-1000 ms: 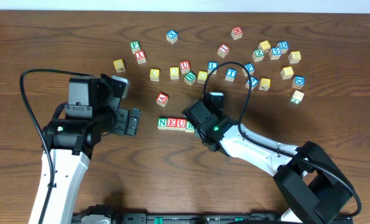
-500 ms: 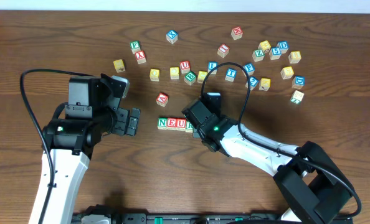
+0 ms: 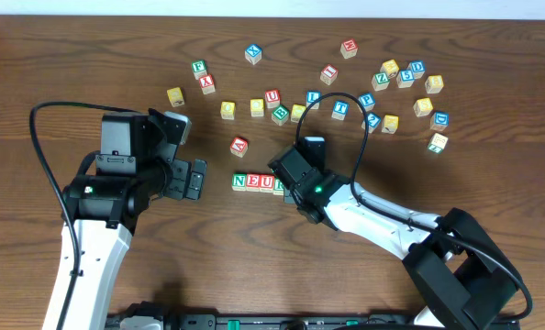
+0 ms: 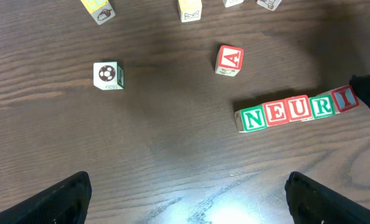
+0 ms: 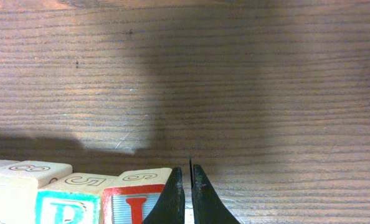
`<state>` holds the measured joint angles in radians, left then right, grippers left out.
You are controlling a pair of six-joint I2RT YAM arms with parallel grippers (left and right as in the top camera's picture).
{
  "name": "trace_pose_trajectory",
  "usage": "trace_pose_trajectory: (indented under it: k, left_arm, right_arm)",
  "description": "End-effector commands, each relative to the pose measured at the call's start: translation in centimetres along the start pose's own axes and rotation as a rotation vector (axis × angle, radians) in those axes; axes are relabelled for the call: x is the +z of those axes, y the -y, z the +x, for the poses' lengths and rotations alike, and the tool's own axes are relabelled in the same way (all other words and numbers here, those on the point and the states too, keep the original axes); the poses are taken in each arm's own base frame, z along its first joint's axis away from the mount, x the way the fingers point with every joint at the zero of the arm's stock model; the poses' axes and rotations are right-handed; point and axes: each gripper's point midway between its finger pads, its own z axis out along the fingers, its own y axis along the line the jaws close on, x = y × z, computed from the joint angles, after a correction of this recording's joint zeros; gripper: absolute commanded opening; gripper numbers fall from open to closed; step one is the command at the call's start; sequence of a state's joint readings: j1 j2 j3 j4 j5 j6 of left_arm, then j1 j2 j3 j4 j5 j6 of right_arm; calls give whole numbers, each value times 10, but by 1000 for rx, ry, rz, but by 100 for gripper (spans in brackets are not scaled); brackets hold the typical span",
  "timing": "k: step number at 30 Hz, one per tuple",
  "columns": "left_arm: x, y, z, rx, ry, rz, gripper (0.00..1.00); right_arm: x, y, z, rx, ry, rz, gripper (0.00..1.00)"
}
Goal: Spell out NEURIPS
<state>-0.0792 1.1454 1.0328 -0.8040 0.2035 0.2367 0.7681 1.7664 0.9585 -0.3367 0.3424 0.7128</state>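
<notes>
A row of cubes (image 3: 254,181) reads N, E, U, R, I in the left wrist view (image 4: 297,111), lying on the table. The red I cube (image 4: 343,98) is its right end. My right gripper (image 3: 289,188) is shut and empty. In the right wrist view its fingertips (image 5: 186,193) rest against the right side of the I cube (image 5: 132,202), beside the green R cube (image 5: 60,208). My left gripper (image 3: 197,179) is open and empty, left of the row, with bare table between its fingers (image 4: 188,202). I cannot single out the P cube or the yellow-faced cube among the loose cubes.
A red A cube (image 3: 239,145) lies just behind the row, also in the left wrist view (image 4: 229,60). A football-picture cube (image 4: 107,74) lies to its left. Several loose cubes (image 3: 341,107) are scattered across the back, with a cluster at the back right (image 3: 405,78).
</notes>
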Motion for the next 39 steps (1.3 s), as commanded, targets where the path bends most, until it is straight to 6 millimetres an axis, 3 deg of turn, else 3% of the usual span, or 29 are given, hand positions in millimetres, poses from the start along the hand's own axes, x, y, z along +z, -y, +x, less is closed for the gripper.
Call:
trace_pose_trajectory:
  k: [1,39]
  left_arm:
    - [-6,-4,-9,6,26,-16,98]
    - [-6,-4,-9,6,26,-16,98]
  right_arm:
    - [1,-4,9,4,-19,-5,1]
    - [0,-7,13,36,-39,-23,1]
